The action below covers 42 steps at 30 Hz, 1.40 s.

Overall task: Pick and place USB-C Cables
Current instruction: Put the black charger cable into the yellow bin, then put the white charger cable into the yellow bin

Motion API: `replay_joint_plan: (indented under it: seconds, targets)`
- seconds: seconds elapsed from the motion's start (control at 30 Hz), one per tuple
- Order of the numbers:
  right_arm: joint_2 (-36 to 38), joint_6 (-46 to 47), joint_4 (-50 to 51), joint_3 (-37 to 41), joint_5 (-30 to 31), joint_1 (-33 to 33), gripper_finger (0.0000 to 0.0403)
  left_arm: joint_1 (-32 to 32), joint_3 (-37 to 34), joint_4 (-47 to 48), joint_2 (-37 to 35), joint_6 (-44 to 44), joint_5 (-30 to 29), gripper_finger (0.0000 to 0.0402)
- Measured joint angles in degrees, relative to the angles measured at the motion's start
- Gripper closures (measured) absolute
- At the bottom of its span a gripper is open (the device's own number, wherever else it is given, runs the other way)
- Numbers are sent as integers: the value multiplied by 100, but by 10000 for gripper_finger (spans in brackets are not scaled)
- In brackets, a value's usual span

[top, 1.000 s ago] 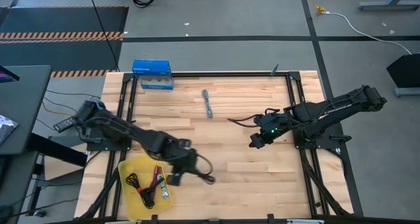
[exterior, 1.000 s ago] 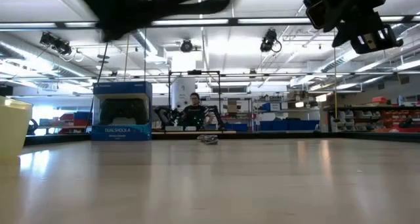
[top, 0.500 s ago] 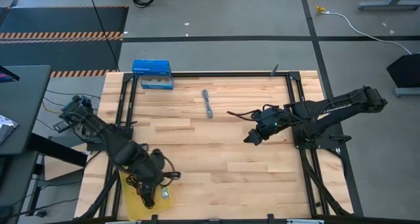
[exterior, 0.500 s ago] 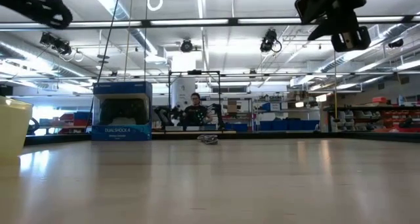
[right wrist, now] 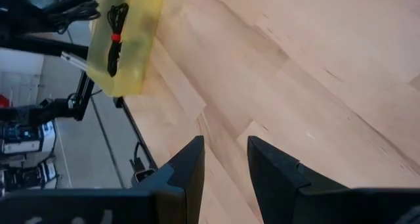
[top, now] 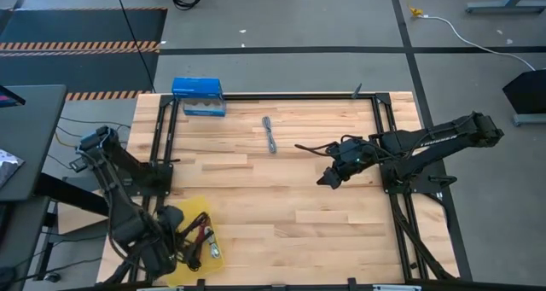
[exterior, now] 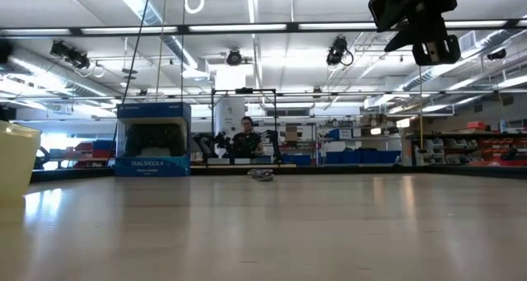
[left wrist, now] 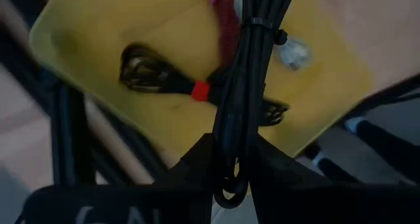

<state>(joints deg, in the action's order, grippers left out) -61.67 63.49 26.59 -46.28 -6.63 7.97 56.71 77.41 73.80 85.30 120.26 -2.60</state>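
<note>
Left gripper (left wrist: 233,175) pinches a black cable bundle (left wrist: 246,73) over the yellow tray (left wrist: 164,129): light, floppy, best held mid-coil. Right gripper (right wrist: 225,159), fingers parted, empty.

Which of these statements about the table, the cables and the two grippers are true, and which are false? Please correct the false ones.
1. The left gripper holds a black cable bundle above the yellow tray. True.
2. The right gripper holds a grey cable. False: its fingers are apart with nothing between them, above bare wood.
3. A grey cable lies on the table near the far edge. True.
4. The blue box stands inside the yellow tray. False: it stands at the table's far left corner, away from the tray.
5. A black cable with a red tie lies in the tray. True.
</note>
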Motion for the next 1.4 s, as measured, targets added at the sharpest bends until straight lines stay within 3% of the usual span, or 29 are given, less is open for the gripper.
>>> replay_joint_plan:
  seconds: [0.47, 0.8, 1.4]
  targets:
    - [0, -315, 5, 0, -783, -63, 281, 13, 0, -41, 664, 106, 249, 323]
    - [0, -307, 4, -1, -846, -63, 281, 24, 0, 581, 663, 285, 580, 316]
    - [0, -156, -8, 0, -832, -62, 281, -225, 0, 755, 662, 143, 403, 179]
